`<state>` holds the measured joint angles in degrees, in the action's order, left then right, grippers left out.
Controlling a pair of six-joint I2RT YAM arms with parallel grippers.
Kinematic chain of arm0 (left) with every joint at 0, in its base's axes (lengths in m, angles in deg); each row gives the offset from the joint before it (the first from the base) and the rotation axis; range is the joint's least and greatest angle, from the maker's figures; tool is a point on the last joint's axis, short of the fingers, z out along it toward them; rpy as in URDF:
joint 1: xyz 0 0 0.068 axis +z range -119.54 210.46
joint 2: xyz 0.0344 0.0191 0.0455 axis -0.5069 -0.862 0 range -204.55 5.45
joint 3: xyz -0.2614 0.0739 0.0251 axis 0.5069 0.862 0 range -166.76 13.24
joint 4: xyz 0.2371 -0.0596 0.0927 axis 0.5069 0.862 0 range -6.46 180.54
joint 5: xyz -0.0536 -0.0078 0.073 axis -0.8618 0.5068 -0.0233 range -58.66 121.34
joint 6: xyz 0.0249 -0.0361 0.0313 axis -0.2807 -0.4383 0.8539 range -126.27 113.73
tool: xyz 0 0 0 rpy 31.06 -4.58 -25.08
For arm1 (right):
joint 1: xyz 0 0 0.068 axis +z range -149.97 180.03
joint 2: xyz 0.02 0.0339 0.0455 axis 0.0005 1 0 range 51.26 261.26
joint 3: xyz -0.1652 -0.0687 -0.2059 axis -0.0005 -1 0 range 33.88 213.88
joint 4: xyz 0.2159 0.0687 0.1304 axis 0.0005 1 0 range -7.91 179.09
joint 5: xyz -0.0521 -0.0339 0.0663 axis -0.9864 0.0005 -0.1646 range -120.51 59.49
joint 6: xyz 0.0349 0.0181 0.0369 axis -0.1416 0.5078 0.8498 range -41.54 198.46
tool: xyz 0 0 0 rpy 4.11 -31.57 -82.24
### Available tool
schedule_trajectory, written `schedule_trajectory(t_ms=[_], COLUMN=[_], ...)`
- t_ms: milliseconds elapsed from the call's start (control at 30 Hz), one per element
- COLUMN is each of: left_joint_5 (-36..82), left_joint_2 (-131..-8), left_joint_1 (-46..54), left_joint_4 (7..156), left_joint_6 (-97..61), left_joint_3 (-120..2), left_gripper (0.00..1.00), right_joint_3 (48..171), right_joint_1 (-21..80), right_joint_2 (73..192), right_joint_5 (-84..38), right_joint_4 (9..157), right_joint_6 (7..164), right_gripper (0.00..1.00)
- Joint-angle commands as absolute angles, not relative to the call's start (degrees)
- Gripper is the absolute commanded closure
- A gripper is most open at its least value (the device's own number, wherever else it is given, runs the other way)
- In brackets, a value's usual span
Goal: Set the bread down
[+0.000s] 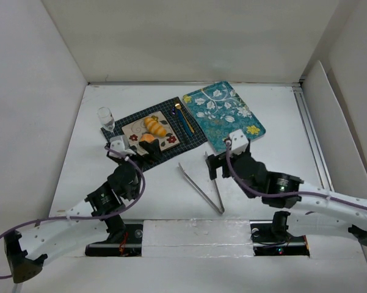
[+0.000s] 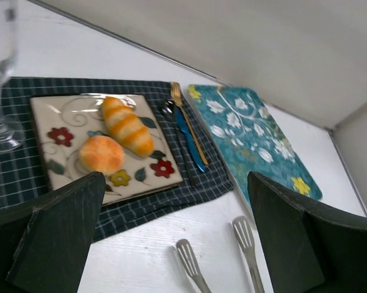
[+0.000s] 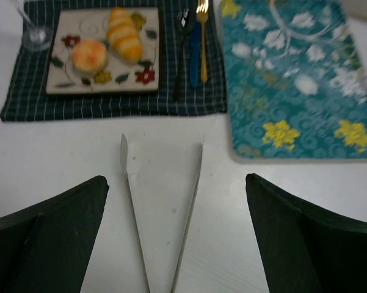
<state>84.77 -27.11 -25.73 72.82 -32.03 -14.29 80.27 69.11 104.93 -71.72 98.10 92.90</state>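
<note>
On plate (image 2: 67, 113), round bread (image 2: 101, 154) — glass (image 2: 0, 79) cut off

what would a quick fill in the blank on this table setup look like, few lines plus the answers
The plate holds ____ items: a striped roll and a round bun.
In the top view, the glass stands to the ____ of the plate.
The left gripper and right gripper both have their jaws ____.
The tongs lie loose, gripped by ____ of the two.
Missing words: two; left; open; neither
</note>
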Motion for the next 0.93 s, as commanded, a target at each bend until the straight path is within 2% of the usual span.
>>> schedule_trajectory(t_ms=[0, 67, 167, 333, 533, 900], left_joint_5=[75.12, 69.69, 68.61, 65.27, 65.36, 65.61], left_joint_2=[-33.9, -36.99, -40.34, -34.64, -35.07, -32.08], left_joint_1=[-26.5, -27.11, -27.11, -27.11, -27.11, -27.11], left_joint_4=[70.0, 70.79, 74.39, 69.91, 73.25, 68.42], left_joint_6=[-29.31, -26.59, -26.84, -23.86, -21.22, -20.16], left_joint_3=[-21.73, -26.01, -30.16, -28.68, -34.3, -30.27], left_gripper=[0.01, 0.01, 0.01, 0.01, 0.01, 0.01], right_joint_3=[90.73, 93.63, 96.45, 96.64, 93.56, 93.64], right_joint_1=[69.46, 69.46, 68.93, 67.7, 65.95, 64.36], right_joint_2=[101.71, 100.4, 98.73, 94.07, 88.71, 88.35], right_joint_5=[-81.12, -83.07, -84.48, -83.86, -82.99, -81.05], right_joint_4=[106.52, 106.53, 104.6, 104.15, 102.31, 102.48], right_joint_6=[85.08, 79.82, 75.31, 71.08, 69.41, 68.71], right_gripper=[0.0, 0.0, 0.0, 0.0, 0.0, 0.0])
